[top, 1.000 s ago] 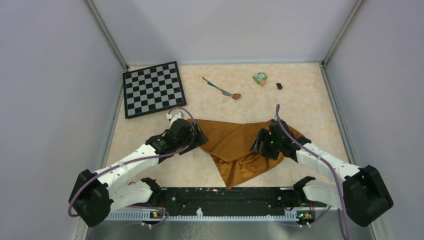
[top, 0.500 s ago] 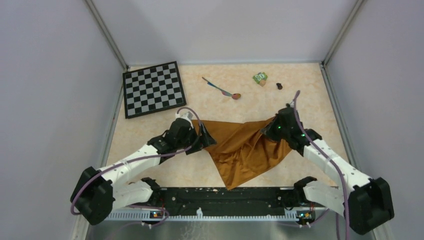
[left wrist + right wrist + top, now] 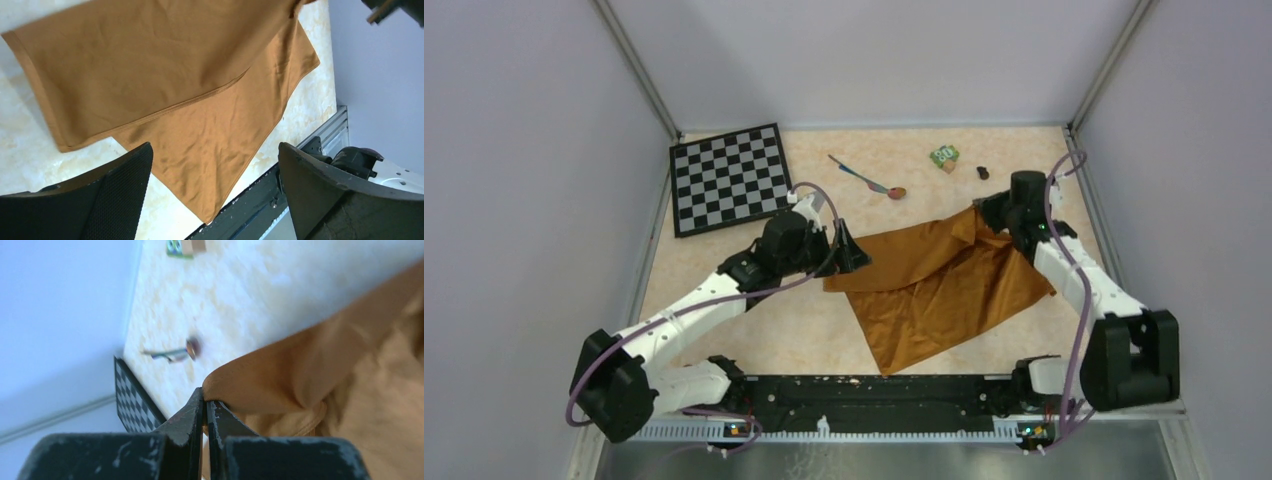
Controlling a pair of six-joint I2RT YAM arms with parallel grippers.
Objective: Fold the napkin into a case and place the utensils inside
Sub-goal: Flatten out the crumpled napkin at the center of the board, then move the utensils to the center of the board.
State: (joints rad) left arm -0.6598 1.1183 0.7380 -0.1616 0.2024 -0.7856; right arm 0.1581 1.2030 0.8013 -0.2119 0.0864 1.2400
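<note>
Our right gripper [image 3: 205, 399], arm stretched far forward, pinches a corner of the napkin [image 3: 934, 290]; our left gripper [image 3: 852, 256] hangs spread by its left edge.

No legible txt; white marks on small green block [image 3: 943, 155], poss. digits, too blurry

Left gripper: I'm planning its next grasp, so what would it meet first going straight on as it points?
Most likely the napkin: the left gripper, jaws open, points at the folded edge nearest it, with nothing between. How high it hangs above the cloth is unclear.
</note>
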